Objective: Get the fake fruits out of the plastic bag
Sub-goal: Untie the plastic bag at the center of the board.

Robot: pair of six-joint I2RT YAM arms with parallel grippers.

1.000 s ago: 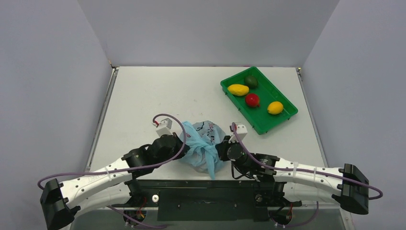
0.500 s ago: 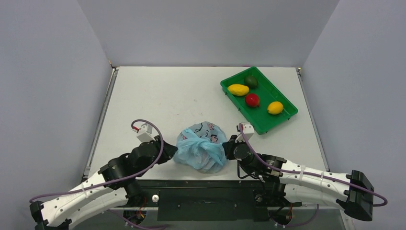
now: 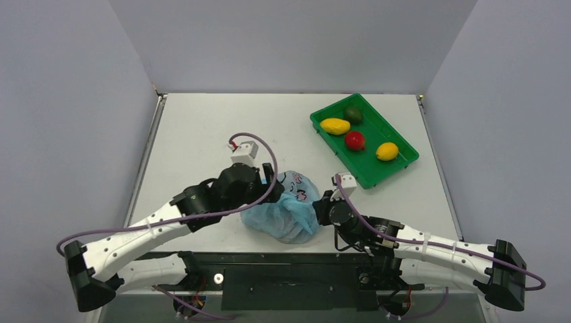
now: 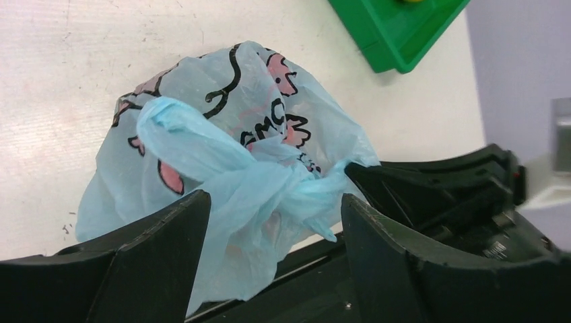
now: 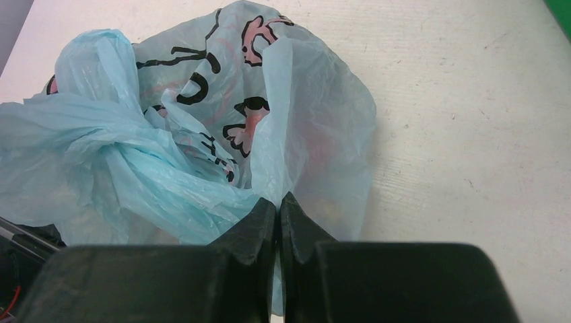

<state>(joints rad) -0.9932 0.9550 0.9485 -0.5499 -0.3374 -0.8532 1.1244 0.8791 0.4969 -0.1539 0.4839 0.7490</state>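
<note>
The plastic bag lies crumpled near the table's front edge, light blue with dark and pink drawings, its handles knotted. The fake fruits inside are hidden; only faint pinkish tints show through the film. My left gripper is open at the bag's left side, and in the left wrist view its fingers straddle the knotted handles without touching them. My right gripper is shut on a fold of the bag at its right side, with the tips pressed together on the film.
A green tray stands at the back right. It holds two yellow fruits, a dark green one and a red one. The table's front edge runs just below the bag.
My left gripper let go of the bag and opened. It drew back to the left, then swung up over the bag's left side. The right gripper stayed shut on the bag.
</note>
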